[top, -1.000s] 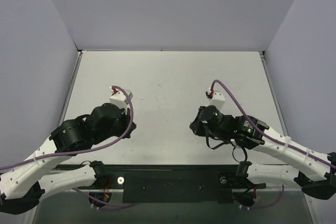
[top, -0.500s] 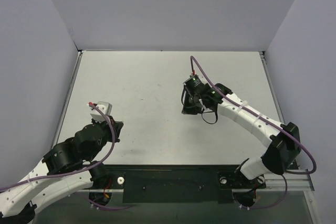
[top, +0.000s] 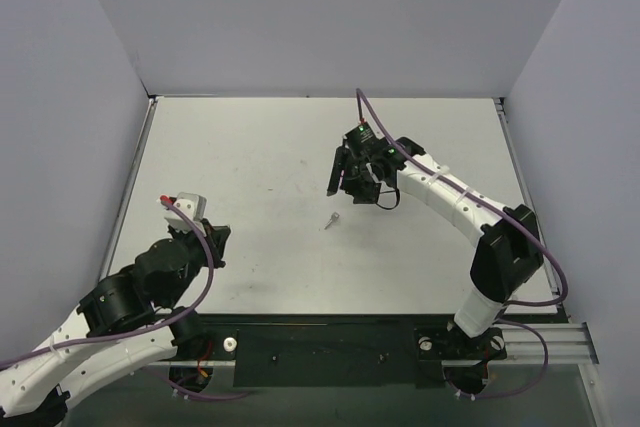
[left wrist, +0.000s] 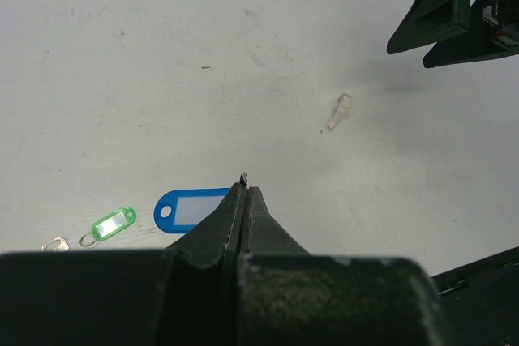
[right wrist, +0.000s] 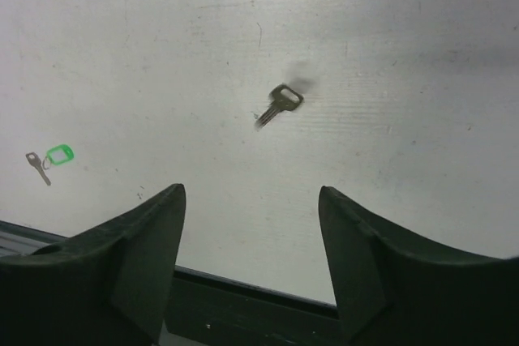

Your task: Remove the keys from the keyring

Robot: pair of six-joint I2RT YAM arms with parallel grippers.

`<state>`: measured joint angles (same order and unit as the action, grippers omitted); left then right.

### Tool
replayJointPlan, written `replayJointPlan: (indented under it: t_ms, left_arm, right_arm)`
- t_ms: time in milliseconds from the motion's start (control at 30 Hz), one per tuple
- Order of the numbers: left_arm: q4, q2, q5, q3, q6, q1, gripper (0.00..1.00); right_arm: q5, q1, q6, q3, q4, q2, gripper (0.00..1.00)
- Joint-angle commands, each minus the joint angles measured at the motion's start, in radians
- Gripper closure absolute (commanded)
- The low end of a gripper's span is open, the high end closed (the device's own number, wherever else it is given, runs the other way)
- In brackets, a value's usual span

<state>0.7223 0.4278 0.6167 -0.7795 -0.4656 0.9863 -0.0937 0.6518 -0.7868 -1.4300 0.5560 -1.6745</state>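
- Separation looks finished: the key [top: 332, 219] is falling alone to the tabletop [top: 250, 147] with no ring through it, well apart from the keyring [left wrist: 188, 208].
- The right gripper [right wrist: 250, 196] is spread wide and holds nothing. The key is just on its near side, toward the arm bases. In the right wrist view it is ahead of the gap between the fingers, slightly blurred.
- The right arm is plainly the nearer one. The left gripper [left wrist: 243, 188] is well away, toward the near left corner.
- The key's long axis runs diagonally, with the broad head toward the far right and the blade toward the near left.
- The left gripper's jaws are pressed together with a tiny dark speck at the tip. Whether that is the thin ring I cannot tell. The keyring's blue tag shows just beside that tip, partly hidden behind it.
- A green tag [left wrist: 113, 222] lies beside the blue one.
- Any re-grasp would suit the right gripper, closing across the blade.
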Motion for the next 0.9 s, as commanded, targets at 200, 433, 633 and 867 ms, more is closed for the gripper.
replayJointPlan:
  t_ms: [200,433,633,867]
  left_arm:
    - [-0.024,-0.029,0.023,0.0,0.001,0.009,1.0]
    - [-0.011,-0.015,0.009,-0.007,-0.002,0.032,1.0]
    - [-0.021,0.051,-0.049,-0.017,-0.019,0.037,1.0]
    - [-0.206,0.169,-0.123,0.048,-0.1,0.035,1.0]
  right_arm:
    - [0.046,-0.011,-0.022,0.046,0.019,0.123,0.24]
    - [0.132,-0.006,0.035,0.25,0.045,0.356,0.22]
    - [0.184,0.041,-0.006,0.465,0.059,0.614,0.22]
    - [0.319,0.255,-0.19,0.624,0.081,0.843,0.22]
